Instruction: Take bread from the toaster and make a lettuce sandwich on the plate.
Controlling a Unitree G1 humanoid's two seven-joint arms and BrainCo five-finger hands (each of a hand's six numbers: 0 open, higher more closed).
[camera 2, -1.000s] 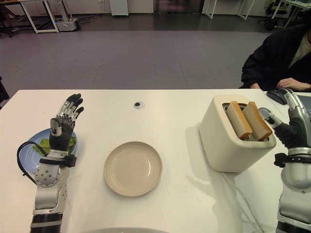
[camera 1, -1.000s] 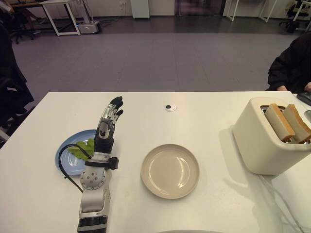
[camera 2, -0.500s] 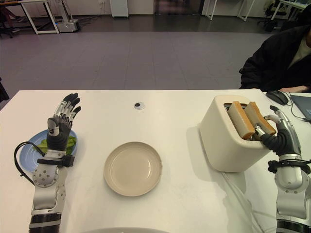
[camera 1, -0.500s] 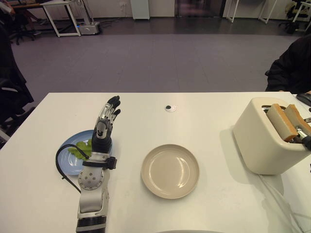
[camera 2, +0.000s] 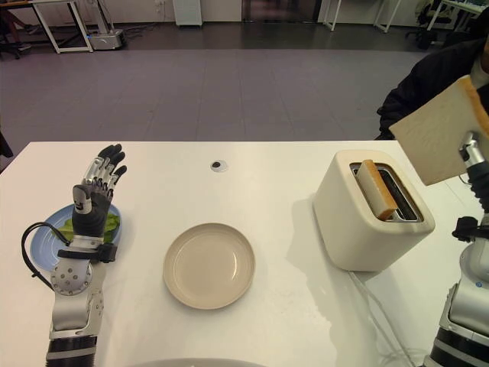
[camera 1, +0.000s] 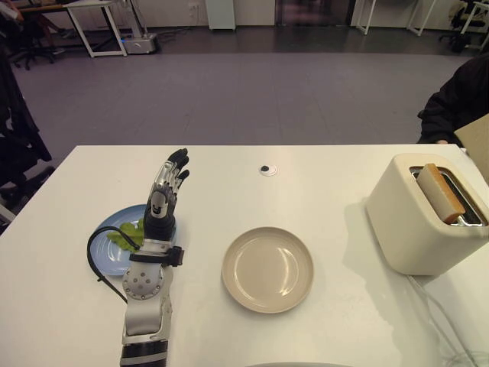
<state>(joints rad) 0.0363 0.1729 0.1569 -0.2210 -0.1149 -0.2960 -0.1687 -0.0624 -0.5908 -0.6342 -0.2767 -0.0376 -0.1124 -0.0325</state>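
Right hand (camera 2: 477, 170): clenched on a bread slice (camera 2: 437, 131), gripping it at the slice's lower right edge. The slice is held aloft and tilted, broad pale face toward the camera, well right of the beige plate (camera 1: 267, 269) and higher than everything on the table. It touches nothing but the hand.

Toaster (camera 1: 416, 222): stands right of the beige plate, apart from it. A second slice (camera 1: 439, 193) sits in its left slot, leaning, crust up. The right slot shows bare metal.

Left hand (camera 1: 164, 191): released, fingers stretched out nearly straight and close together, pointing away from the robot. It holds nothing. It is left of the beige plate with a strip of bare table (camera 1: 321, 183) between them, and its palm and wrist overlap the right rim of a blue plate (camera 1: 105, 256). It doesn't rest on that rim but hangs well above it.

Lettuce (camera 1: 126, 235): on the blue plate, left of the beige plate, just beside the left wrist and partly hidden by it.

Beige plate: nothing on it.

Small dark dot in a white ring (camera 1: 264, 169) on the tabletop beyond the beige plate, well apart from it.
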